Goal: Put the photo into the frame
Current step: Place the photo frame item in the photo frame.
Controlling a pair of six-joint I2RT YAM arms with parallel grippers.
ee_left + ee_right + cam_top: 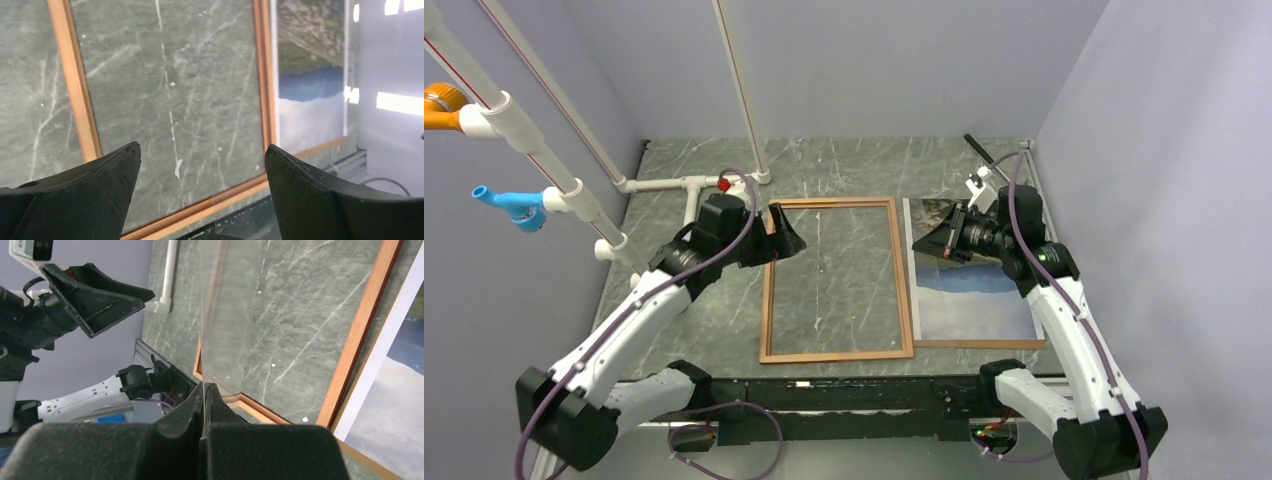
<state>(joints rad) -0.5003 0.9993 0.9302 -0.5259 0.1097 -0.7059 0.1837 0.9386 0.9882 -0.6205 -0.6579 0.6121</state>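
Note:
The reddish-brown frame [834, 355] lies flat on the grey marble table; its opening shows bare table. The photo [979, 295] lies face up just right of it, on a brown backing panel [984, 343]. My right gripper [927, 243] hovers over the photo's far left part, shut on the edge of a clear sheet [215, 315] that hangs down from its fingertips [205, 385]. My left gripper [786, 235] is open and empty above the frame's far left corner. The left wrist view [202, 150] shows the frame [75, 90] and photo [310, 85] below.
White PVC pipes [689, 183] with blue [509, 203] and orange [444, 105] fittings stand at the left and back. A black rod [979, 150] lies at the back right. Grey walls close in on three sides. The black base rail [844, 395] runs along the near edge.

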